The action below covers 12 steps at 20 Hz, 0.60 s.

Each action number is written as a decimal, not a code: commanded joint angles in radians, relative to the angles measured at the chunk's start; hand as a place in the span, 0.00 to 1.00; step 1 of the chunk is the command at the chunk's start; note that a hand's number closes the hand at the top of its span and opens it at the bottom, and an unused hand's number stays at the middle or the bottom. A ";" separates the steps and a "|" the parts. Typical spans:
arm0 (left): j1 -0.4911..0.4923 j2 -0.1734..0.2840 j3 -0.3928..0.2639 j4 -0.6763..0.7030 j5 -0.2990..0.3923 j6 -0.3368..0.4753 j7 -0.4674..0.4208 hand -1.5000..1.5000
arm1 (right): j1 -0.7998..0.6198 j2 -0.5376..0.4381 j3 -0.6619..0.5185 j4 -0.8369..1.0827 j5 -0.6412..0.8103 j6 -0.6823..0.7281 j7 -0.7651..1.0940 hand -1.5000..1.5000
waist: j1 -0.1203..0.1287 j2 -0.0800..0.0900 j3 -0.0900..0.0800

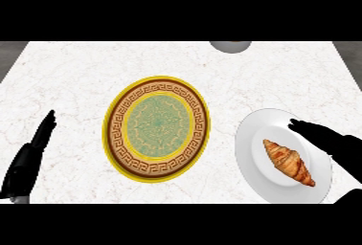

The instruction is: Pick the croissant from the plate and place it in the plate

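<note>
Nearest, at lower left: left hand (29,160), fingers straight and open, resting edge-on, holding nothing. At lower right: right hand (331,143), fingers extended over the white plate (253,131), just beside the croissant (289,162), nothing grasped; probably poised to close on it. Croissant lying diagonally on the white plate, untouched. Further in, centre: gold-rimmed patterned plate (157,128), bare, likely the destination. Farthest, at the top edge: part of a pale round object (231,46), unidentifiable. Count: two plates, one croissant, two hands.
</note>
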 commanded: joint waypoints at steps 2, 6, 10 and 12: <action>0.047 -0.040 0.014 0.029 -0.036 -0.001 -0.052 0.50 | -0.097 0.039 0.054 0.110 0.100 0.026 -0.006 0.00 | -0.002 -0.001 0.000; 0.005 -0.038 0.046 -0.025 -0.048 -0.033 0.020 0.50 | -0.064 0.065 0.069 0.137 0.170 0.026 -0.068 0.00 | -0.007 -0.002 0.000; -0.011 -0.053 0.067 0.008 -0.056 -0.068 0.007 0.50 | -0.103 0.104 0.098 0.231 0.237 0.012 -0.111 0.00 | -0.008 -0.002 0.000; -0.049 -0.100 0.045 0.051 -0.103 -0.020 0.013 0.50 | -0.102 0.098 0.089 0.194 0.214 0.084 -0.081 0.00 | -0.011 -0.001 0.000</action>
